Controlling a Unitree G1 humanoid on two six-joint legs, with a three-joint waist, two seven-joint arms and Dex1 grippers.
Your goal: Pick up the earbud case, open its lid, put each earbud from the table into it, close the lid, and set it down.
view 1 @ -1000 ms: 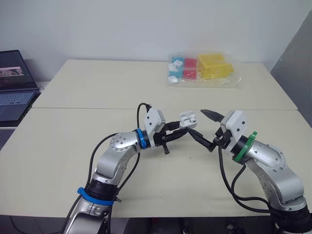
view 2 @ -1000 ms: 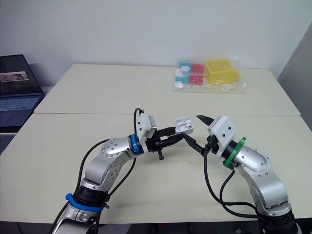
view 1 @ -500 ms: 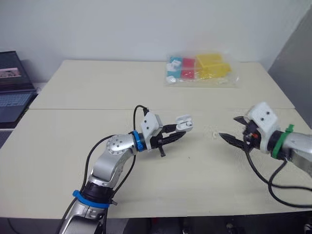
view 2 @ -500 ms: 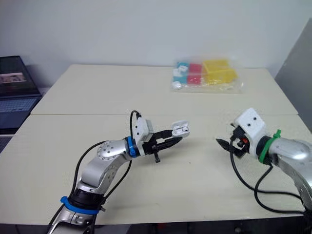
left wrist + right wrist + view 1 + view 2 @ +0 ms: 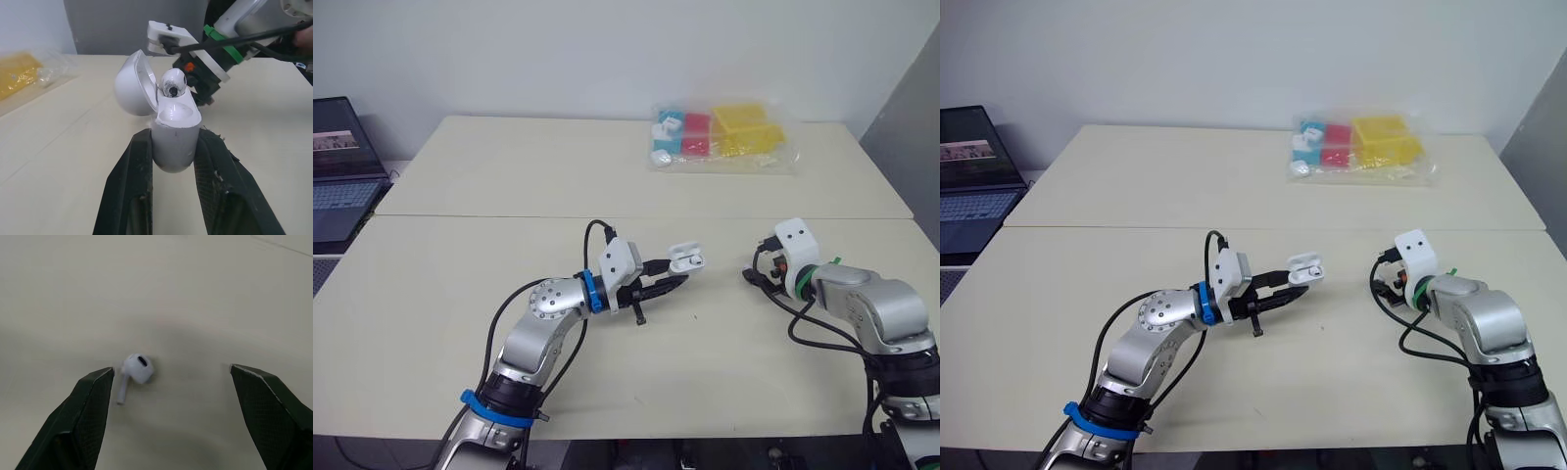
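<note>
Straddling a loose earbud [image 5: 136,369], right pincer [image 5: 171,368] gapes in wrist view.

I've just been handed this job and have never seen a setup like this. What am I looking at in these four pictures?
This is a humanoid robot with two arms, each ending in two black fingers. The two wide pictures come from cameras in its head, looking down over a beige table. The other two come from a camera on each wrist, looking along that arm's fingers. The left gripper holds the white earbud case. Its lid is open and one earbud sits in it. The right gripper is open and points down at the second earbud, which lies on the table between its fingers. At the far side lies a clear bag of coloured pieces. Off to the left is a laptop.
</note>
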